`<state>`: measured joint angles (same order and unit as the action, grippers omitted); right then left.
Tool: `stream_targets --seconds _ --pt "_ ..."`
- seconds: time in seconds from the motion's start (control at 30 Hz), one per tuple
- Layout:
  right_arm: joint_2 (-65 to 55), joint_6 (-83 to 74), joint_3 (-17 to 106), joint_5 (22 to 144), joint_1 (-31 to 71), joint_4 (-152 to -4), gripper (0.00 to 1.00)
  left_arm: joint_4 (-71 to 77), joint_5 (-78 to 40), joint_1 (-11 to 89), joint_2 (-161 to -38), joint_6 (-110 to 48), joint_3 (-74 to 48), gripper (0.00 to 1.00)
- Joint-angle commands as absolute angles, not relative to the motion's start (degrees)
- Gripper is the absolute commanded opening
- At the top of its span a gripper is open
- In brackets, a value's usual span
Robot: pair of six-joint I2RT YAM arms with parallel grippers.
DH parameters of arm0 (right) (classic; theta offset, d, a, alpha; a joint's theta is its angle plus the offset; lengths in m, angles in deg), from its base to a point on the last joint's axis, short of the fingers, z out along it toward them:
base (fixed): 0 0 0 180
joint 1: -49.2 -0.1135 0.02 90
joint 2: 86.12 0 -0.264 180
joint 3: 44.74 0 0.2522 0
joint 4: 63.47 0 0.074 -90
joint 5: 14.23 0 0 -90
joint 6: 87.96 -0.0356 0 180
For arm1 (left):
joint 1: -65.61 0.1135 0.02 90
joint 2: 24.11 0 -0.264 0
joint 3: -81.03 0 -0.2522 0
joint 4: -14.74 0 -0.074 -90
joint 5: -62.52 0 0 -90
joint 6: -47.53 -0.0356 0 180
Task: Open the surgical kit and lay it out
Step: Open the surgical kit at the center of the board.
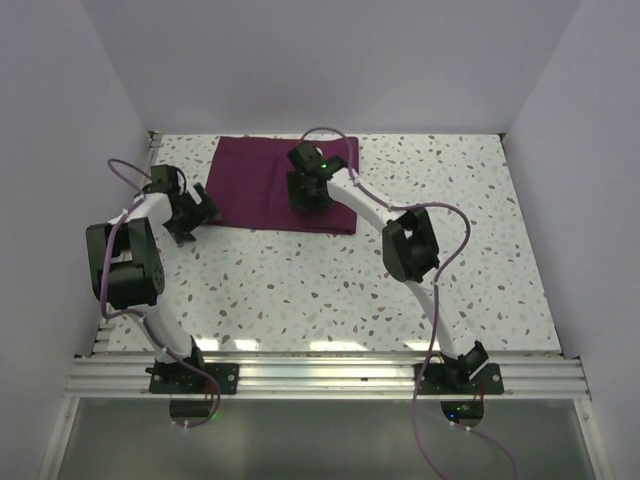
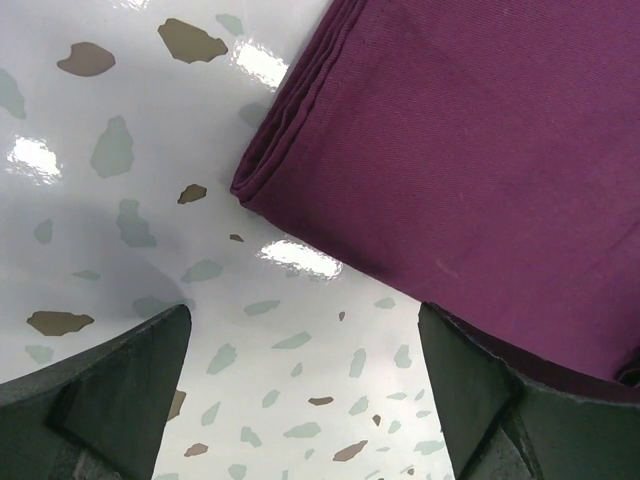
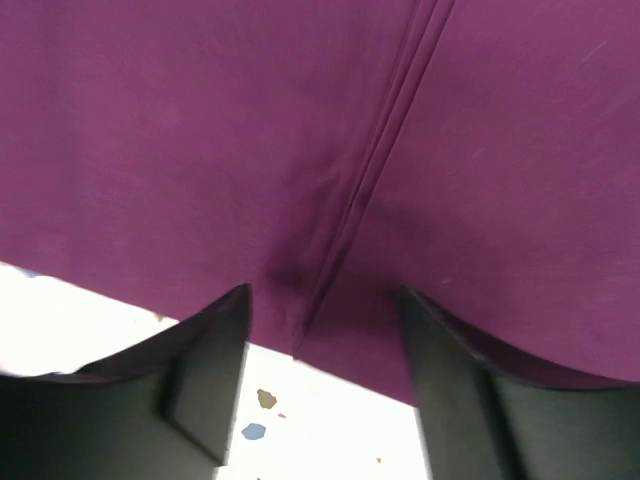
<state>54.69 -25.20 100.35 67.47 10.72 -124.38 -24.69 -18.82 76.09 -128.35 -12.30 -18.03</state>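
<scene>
Bright overhead light; glare on tabletop (image 2: 290, 255) (wrist cams).

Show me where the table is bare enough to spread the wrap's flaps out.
Widest bare patch: table right of the cloth wrap, past the right arm. Also bare: the near middle between both arms, in front of the wrap. Crowded at the wrap's left edge, where the jaws of the left arm sit.

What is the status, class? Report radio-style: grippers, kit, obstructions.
Left gripper open, beside wrap corner. Right gripper open, astride centre fold. No instruments showing, wrap folded shut. Nothing obstructing.
</scene>
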Motion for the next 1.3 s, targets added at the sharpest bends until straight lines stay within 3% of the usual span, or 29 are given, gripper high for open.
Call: stream_targets --seconds 0.0,0.03,0.1,0.13,0.27,0.33,0.43,0.47,0.7,0.9,1.07,1.1,1.13,1.17,1.2,1.27 --pt "57.48 -25.72 103.32 66.98 8.33 -129.87 0.61 -22.22 -17.2 76.42 -129.66 -13.82 -16.56 0.99" --pt "58.36 -26.17 103.23 66.89 8.15 -130.4 0.49 -22.22 -17.11 76.51 -129.93 -13.82 -16.39 0.99" --pt "58.9 -27.04 102.62 67.15 8.24 -130.84 0.38 -22.31 -16.85 76.51 -130.54 -13.82 -15.78 0.98" --pt "59.07 -27.05 102.44 66.98 8.15 -131.28 0.24 -22.4 -16.67 76.42 -130.54 -13.73 -15.51 0.98" --pt "57.85 -26.87 101.3 66.45 8.24 -132.24 0.0 -22.57 -16.5 76.42 -131.51 -13.64 -14.81 0.94" --pt "56.71 -26.35 101.3 65.84 8.24 -132.51 0.0 -22.49 -16.32 76.42 -131.86 -13.73 -14.54 0.9" --pt "52.93 -25.03 100.77 63.99 8.76 -132.43 0.0 -22.49 -16.41 76.42 -132.74 -14.08 -13.93 0.72" --pt "48.92 -24.85 99.38 62.07 9.73 -132.16 0.0 -22.92 -17.63 76.51 -133.44 -14.43 -13.23 0.54" --pt "31.93 -26.69 83.48 57.05 17.02 -128.39 0.0 -24.33 -20.89 76.42 -134.32 -15.4 -10.94 0.25" --pt "19.01 -27.66 58.72 53.01 26.51 -124.52 0.0 -25.74 -20.98 76.25 -133.8 -15.31 -9.71 0.2" --pt "15.75 -28.72 48.66 50.11 31.35 -123.72 0.0 -26.44 -20.63 75.28 -132.3 -15.22 -10.32 0.2" --pt "15.83 -29.15 47.26 48.97 31.7 -123.98 0.04 -26.61 -20.45 75.02 -131.78 -15.22 -10.58 0.2" --pt "16.09 -29.42 47.07 47.92 32.4 -125.2 0.36 -27.14 -20.45 74.49 -131.43 -15.22 -10.76 0.2" --pt "16.36 -29.77 47.16 46.6 32.67 -126.09 0.54 -27.23 -20.28 74.14 -131.16 -15.22 -10.94 0.2" --pt "17.14 -30.3 47.51 43.63 32.94 -127.05 0.72 -27.32 -20.01 73.7 -130.55 -15.05 -11.72 0.21" --pt "17.5 -31.44 48.56 40.36 33.81 -130.12 0.93 -27.41 -19.05 72.03 -129.67 -14.7 -12.6 0.24"
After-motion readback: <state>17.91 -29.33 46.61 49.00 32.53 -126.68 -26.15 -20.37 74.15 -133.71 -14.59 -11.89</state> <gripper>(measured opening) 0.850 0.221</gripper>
